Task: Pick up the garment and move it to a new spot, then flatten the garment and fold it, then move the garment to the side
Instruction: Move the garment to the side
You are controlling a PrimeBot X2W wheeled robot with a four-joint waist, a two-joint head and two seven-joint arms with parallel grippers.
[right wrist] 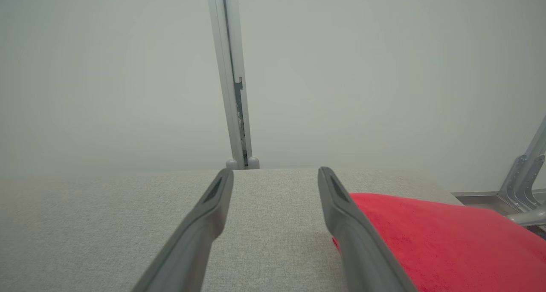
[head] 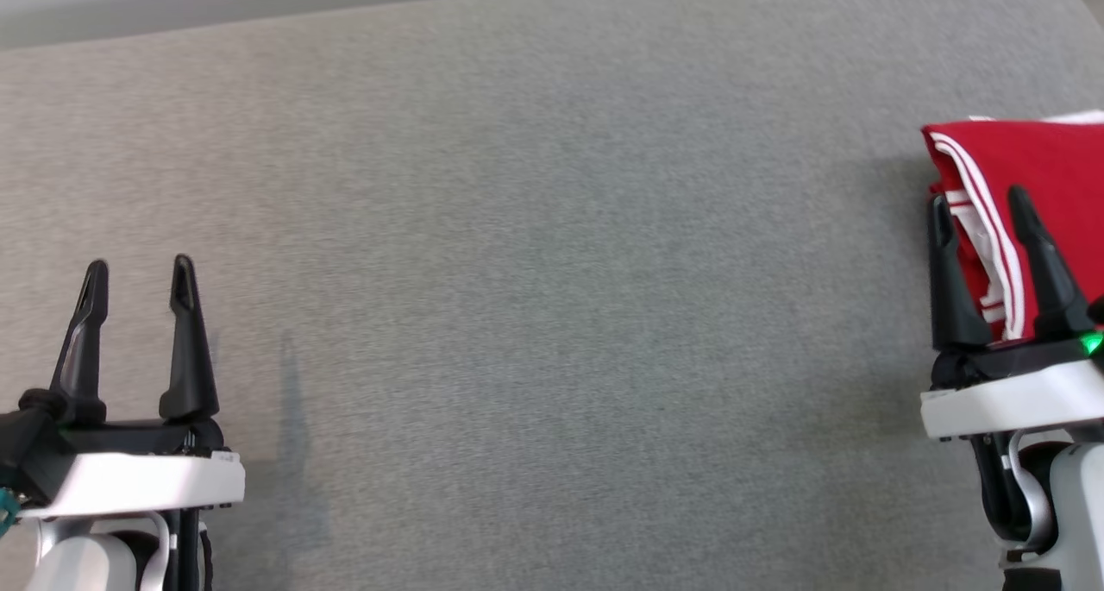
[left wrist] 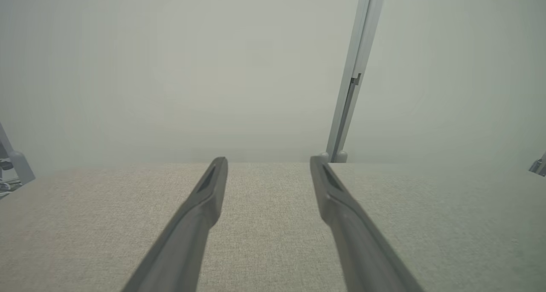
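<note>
The garment (head: pixel 1035 155), red with white stripes, lies in a folded stack at the far right of the grey desk (head: pixel 552 272). Judging by that, the folding and the move to the side look done, and little or nothing of the task seems left.

The right pincer (head: pixel 979 198) is released, its fingers spread wide with nothing between them. The garment sits just beyond and to the right of it, alongside its right finger in the right wrist view; whether they touch I cannot tell.

The left pincer (head: pixel 140 267) is also released and empty, over bare desk, with the garment well apart from it, far off to its right.
</note>
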